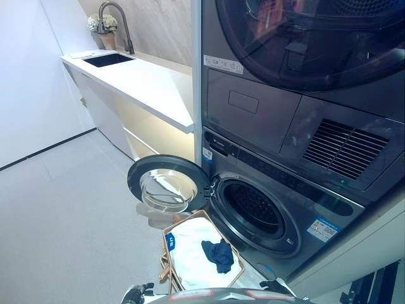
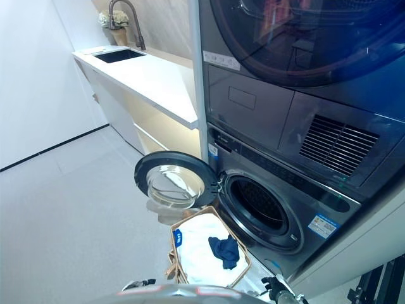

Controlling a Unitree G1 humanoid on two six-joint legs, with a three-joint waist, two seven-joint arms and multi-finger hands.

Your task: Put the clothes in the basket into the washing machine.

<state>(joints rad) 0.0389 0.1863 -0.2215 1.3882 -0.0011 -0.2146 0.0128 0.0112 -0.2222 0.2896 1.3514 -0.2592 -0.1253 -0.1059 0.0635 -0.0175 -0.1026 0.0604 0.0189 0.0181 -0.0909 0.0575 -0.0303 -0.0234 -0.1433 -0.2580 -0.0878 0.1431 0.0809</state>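
A wicker basket [image 1: 183,223] with a white lining stands on the floor just in front of the washing machine [image 1: 278,190]. A dark blue garment [image 1: 219,254] lies crumpled in the basket on white cloth [image 1: 188,252]. The machine's round door [image 1: 167,184] is swung open to the left, and its dark drum opening [image 1: 255,208] is exposed right behind the basket. The basket also shows in the right eye view [image 2: 192,220]. Both of my hands show at the bottom edge of both views.
A second machine [image 1: 304,44] is stacked above the washer. A white counter [image 1: 149,82] with a sink [image 1: 107,59], a tap [image 1: 119,19] and a flower vase [image 1: 104,28] runs along the left. Grey floor [image 1: 63,215] spreads to the left.
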